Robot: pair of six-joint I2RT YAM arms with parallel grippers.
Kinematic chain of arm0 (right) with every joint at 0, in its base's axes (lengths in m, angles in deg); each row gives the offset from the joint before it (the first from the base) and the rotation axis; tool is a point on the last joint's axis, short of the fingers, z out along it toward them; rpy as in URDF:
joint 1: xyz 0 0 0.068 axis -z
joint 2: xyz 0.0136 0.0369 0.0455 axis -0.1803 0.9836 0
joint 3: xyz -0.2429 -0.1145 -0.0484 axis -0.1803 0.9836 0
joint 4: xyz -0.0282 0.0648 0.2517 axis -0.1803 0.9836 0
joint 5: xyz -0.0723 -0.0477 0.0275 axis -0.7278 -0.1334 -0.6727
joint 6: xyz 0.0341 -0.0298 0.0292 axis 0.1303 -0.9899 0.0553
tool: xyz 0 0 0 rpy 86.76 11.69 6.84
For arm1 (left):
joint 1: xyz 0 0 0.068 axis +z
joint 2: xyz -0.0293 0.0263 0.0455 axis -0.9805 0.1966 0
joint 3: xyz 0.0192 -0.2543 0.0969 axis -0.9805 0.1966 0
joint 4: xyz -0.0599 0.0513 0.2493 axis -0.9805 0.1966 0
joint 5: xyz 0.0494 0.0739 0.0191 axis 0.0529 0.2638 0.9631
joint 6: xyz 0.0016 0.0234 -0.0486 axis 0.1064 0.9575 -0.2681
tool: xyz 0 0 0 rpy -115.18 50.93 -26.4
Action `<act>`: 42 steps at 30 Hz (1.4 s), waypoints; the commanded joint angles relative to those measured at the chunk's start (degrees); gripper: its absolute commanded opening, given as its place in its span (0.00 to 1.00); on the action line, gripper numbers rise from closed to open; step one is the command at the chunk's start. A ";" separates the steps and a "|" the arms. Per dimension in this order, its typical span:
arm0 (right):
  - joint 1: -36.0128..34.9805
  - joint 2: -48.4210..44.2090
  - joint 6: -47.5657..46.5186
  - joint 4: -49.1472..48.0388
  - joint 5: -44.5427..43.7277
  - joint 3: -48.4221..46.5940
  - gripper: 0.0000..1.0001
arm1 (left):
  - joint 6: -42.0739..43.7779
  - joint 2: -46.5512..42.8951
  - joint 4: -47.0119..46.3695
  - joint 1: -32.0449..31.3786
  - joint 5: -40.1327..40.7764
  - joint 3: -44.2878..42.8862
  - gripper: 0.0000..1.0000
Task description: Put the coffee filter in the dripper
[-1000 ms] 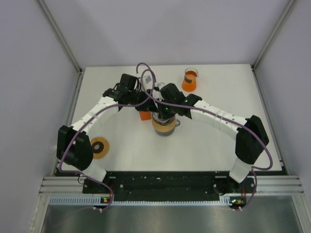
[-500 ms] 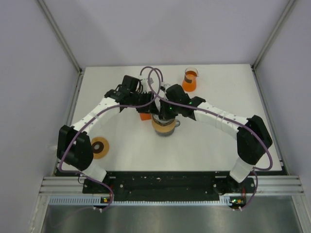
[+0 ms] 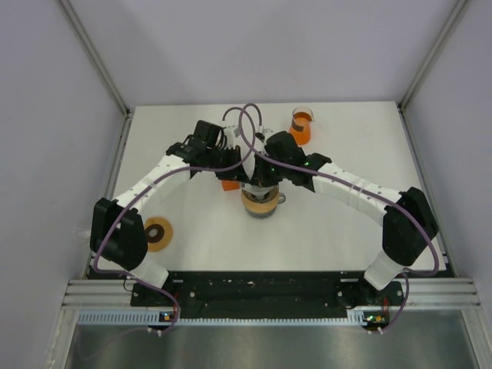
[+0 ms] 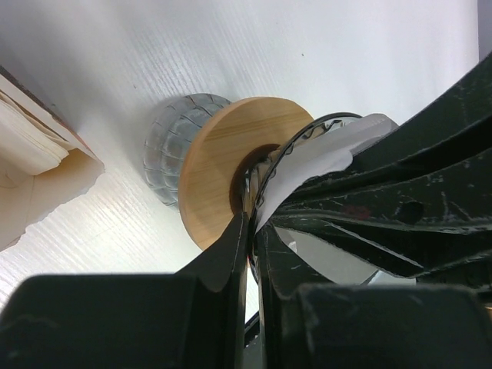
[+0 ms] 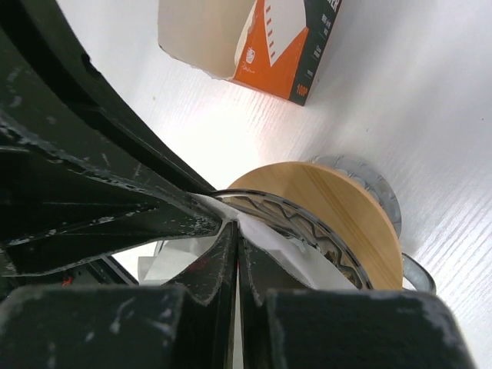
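Top: dripper (image 3: 260,201) at tabletop (image 3: 346,231) centre, orange carton (image 3: 228,184) at its 10 o'clock. Left wrist: left gripper (image 4: 251,227) a slit apart at dripper rim, grip unclear; coffee filter (image 4: 323,146) at its mouth. Right wrist: right gripper (image 5: 235,231) closed, pinching filter edge.

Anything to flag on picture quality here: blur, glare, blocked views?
Top external: soft even light, sharp, but the dripper is mostly covered. Left wrist: the left claw is a dark, soft-edged mass filling the lower half. Right wrist: the left claw blocks the left side likewise, and the coffee filter nearly blends into the bright table.
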 commanded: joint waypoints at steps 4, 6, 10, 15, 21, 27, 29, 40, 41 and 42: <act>0.16 -5.20 -5.20 -1.36 -1.21 -1.81 0.00 | 1.60 -0.85 0.21 -0.80 -0.97 -1.50 0.02; 0.16 -6.25 -6.17 -0.48 -1.56 -1.81 0.00 | 1.87 -0.76 0.30 -0.80 -0.61 -1.68 0.02; 0.16 -6.26 -6.88 2.77 -4.29 -1.99 0.00 | 2.22 -0.32 0.47 -0.89 -0.35 -1.85 0.02; -0.98 -1.43 -7.58 6.72 -7.44 -3.03 0.00 | 2.57 -0.06 0.82 -1.24 -0.26 -2.64 0.09; -4.24 3.58 -10.65 12.97 -12.28 -7.96 0.00 | 2.48 0.38 1.43 -1.16 -1.58 -4.84 0.18; -6.17 5.95 -11.80 15.78 -16.07 -10.42 0.00 | 2.22 0.56 2.23 -0.37 -3.51 -6.86 0.32; -6.87 7.18 -12.06 16.66 -16.94 -10.95 0.00 | 1.43 0.64 2.23 0.42 -4.47 -7.13 0.36; -8.63 11.93 -11.97 17.81 -18.97 -11.65 0.00 | -1.20 -1.29 2.67 5.00 -6.76 -5.90 0.46; -8.89 12.63 -11.97 18.16 -19.14 -12.18 0.00 | -1.56 -1.46 2.49 5.26 -6.68 -5.37 0.46; -9.16 13.25 -12.06 18.51 -19.49 -12.70 0.00 | -1.91 -1.64 2.40 5.35 -6.68 -4.85 0.47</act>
